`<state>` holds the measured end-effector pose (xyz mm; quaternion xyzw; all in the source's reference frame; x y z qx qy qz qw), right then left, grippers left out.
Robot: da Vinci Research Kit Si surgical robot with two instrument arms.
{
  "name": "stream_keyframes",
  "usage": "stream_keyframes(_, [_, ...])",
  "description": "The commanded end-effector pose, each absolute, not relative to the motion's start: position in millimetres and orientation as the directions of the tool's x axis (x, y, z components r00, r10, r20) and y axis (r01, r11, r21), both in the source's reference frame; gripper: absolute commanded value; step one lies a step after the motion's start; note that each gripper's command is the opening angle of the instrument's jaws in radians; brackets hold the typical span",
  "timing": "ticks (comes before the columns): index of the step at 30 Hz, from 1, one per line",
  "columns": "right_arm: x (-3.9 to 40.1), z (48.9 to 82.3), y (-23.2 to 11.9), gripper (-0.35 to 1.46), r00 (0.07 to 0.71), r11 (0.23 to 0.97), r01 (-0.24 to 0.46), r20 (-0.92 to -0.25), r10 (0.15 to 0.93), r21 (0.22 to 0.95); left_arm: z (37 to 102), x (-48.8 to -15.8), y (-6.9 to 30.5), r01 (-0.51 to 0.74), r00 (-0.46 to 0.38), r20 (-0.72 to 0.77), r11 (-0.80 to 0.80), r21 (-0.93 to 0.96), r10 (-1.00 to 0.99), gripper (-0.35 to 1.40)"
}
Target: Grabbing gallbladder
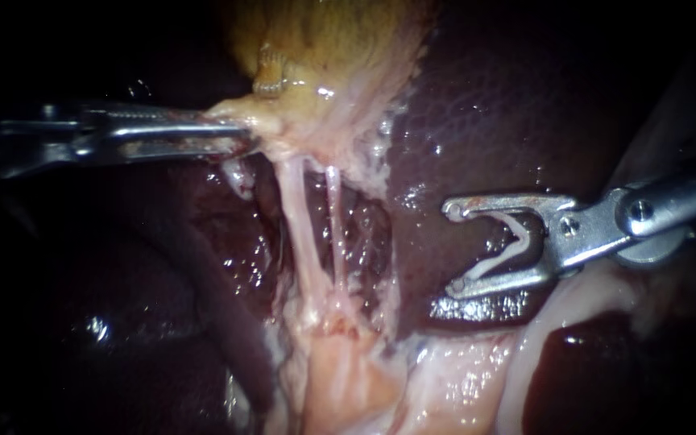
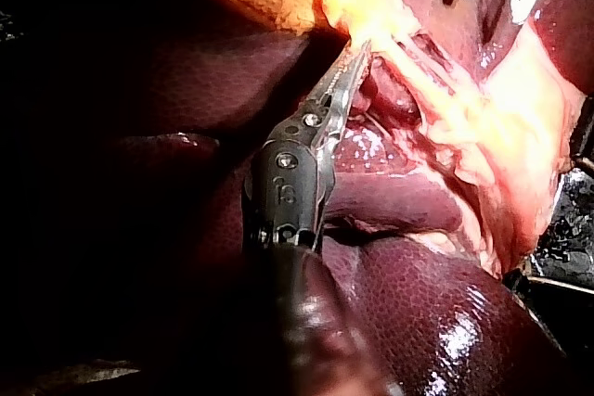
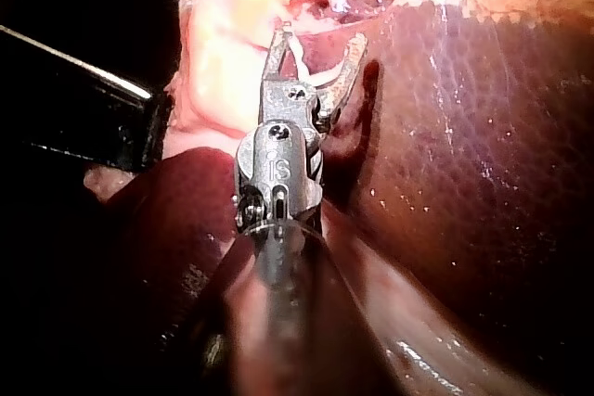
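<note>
Left instrument (image 2: pixel 364 51) shaft fills its own wrist view; in the endoscope view it lies level, clamped on the gallbladder (image 1: pixel 324 48) lower edge, top centre. Only the endoscope shows two tubes (image 1: pixel 300 234) strung below. One liver (image 1: pixel 493 105). Right instrument (image 1: pixel 454 250) hovers over it, spread wide, one white clip (image 1: pixel 497 258) seated inside.

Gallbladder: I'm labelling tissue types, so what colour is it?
The gallbladder is mottled yellow-ochre; the endoscope view shows it best.
</note>
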<state>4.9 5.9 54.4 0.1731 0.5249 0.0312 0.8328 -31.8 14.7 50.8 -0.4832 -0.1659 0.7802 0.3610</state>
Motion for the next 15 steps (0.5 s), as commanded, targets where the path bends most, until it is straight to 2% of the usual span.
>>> stream_keyframes(1, [4.9, 54.5, 5.9, 0.5, 0.447, 0.938, 0.13, -0.863, 0.234, 0.321, 50.5, -31.5, 14.9, -0.405, -0.267, -0.636, -0.683, -0.608, 0.724, -0.35])
stream_keyframes(15, [4.9, 54.5, 5.9, 0.5, 0.447, 0.938, 0.13, -0.863, 0.234, 0.321, 50.6, -31.6, 14.6, -0.418, -0.265, -0.634, -0.679, -0.603, 0.726, -0.35])
